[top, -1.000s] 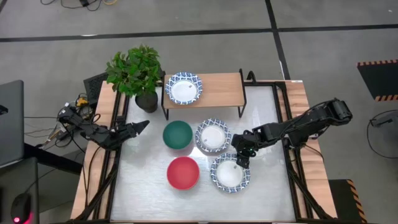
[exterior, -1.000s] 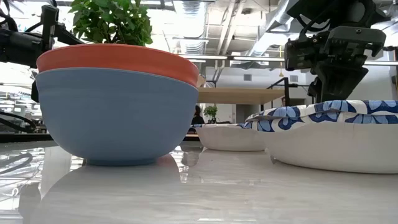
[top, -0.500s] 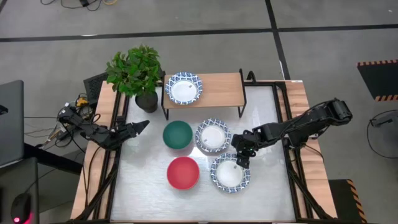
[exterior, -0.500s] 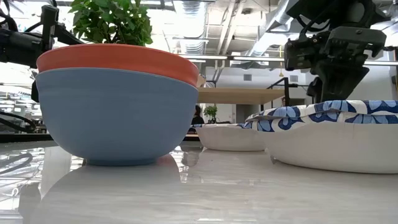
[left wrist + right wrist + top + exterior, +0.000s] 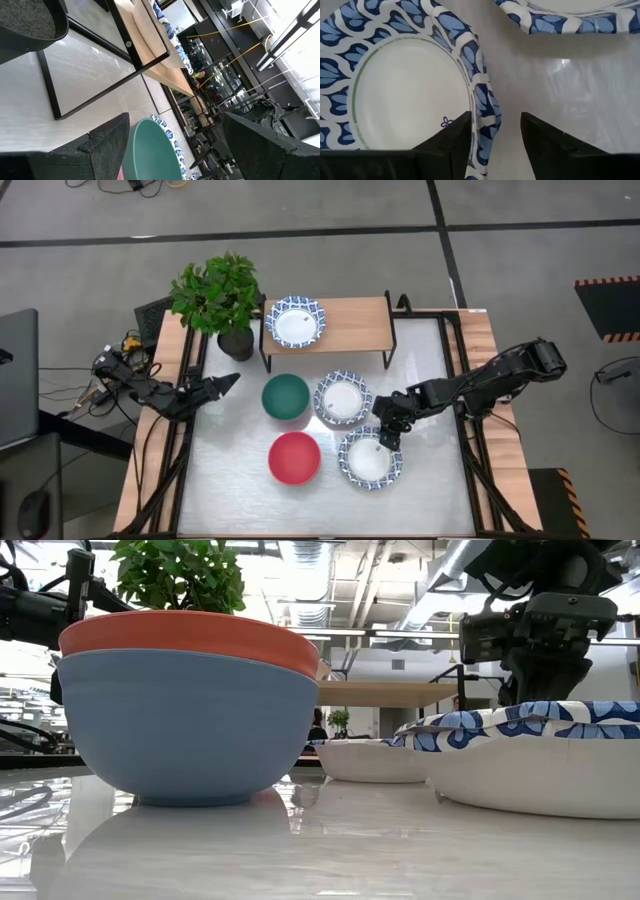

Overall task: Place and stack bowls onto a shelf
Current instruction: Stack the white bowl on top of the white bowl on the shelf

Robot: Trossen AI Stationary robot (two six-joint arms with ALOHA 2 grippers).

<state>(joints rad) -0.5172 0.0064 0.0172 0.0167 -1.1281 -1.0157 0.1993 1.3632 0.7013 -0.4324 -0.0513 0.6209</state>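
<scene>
Right claw [image 5: 384,436] dipped slightly since earlier, open astride the patterned bowl [image 5: 369,459] rim at 1 o'clock; likely pre-grasp. Left claw [image 5: 226,383] open, idle.

Lab or workshop: exposed ceiling ducts [image 5: 400,570], taped concrete floor [image 5: 520,250].

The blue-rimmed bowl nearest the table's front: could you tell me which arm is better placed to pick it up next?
The right. Its tool hangs open right at that bowl, fingers astride the rim in the right wrist view. The left tool waits beyond the green bowl, at the table's left edge.
</scene>
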